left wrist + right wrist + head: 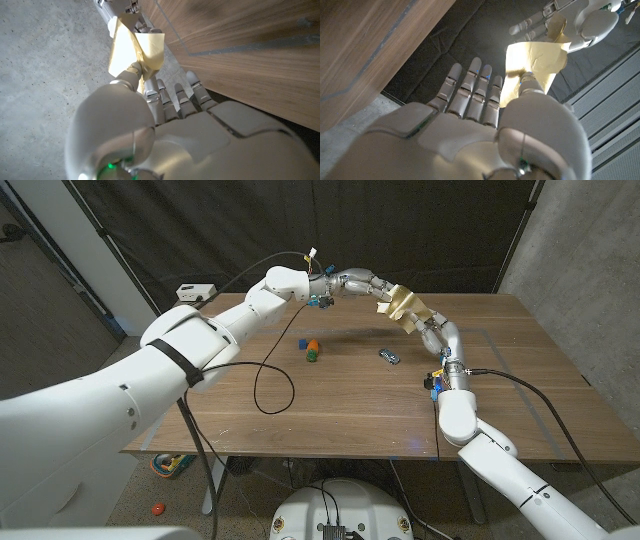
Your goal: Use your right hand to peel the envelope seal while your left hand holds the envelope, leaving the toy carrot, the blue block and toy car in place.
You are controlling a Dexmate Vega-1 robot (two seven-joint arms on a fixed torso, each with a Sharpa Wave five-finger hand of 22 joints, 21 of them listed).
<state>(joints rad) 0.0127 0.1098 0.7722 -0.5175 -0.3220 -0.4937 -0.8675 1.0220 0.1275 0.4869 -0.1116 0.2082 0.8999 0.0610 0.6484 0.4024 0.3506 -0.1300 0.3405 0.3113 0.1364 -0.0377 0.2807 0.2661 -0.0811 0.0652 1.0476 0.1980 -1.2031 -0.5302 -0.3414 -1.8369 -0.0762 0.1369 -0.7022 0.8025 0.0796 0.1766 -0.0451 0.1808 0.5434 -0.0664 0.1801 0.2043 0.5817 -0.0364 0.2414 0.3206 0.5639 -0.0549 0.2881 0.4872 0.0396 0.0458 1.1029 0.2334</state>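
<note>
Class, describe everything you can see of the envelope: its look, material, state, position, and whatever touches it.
The envelope is pale yellow-tan and looks like paper, creased and partly folded. It is held in the air above the far part of the wooden table, not lying on it. The left hand grips it, pinching an edge between thumb and finger; the right hand is opening to let go, its thumb still touching it. Whether the seal is peeled cannot be told.

Legible text, labels, brands, numbers, signs: none. The envelope (pixel 404 306) shows plain yellow paper with no print to be read; the toy car (pixel 388 356) and the blue block (pixel 303 342) are too small to show any marking.
</note>
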